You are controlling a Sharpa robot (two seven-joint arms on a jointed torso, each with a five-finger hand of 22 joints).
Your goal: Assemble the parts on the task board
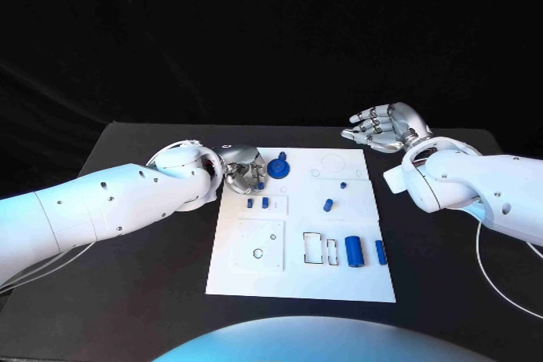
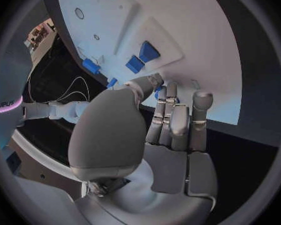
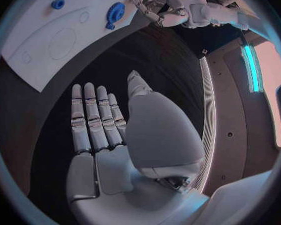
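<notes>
Task board (image 1: 340,279) is sitting mid-table (image 1: 136,299), long axis running 12 to 6 o'clock in the head view. Left hand (image 1: 240,173) is working at the board's 10 o'clock corner, fingers curling in over a small blue part (image 1: 259,184); head view isn't resolving whether it's actually pinching it. Left wrist view is giving more: fingertips (image 2: 158,87) are meeting on a blue part (image 2: 157,91) above the board surface, so it's reading as a pinch. Blue disc part (image 1: 279,169) is lying just at 3 o'clock of that hand. Two small blue blocks (image 1: 258,203) are sitting at 6 o'clock of the hand, also showing in the left wrist view (image 2: 142,57). Right hand (image 1: 387,127) is hovering off the board past its 1 o'clock corner, fingers straight and apart, holding nothing; right wrist view (image 3: 118,135) is confirming the flat, empty palm over black table. Blue cylinder (image 1: 355,250) is lying at the board's 5 o'clock area.
</notes>
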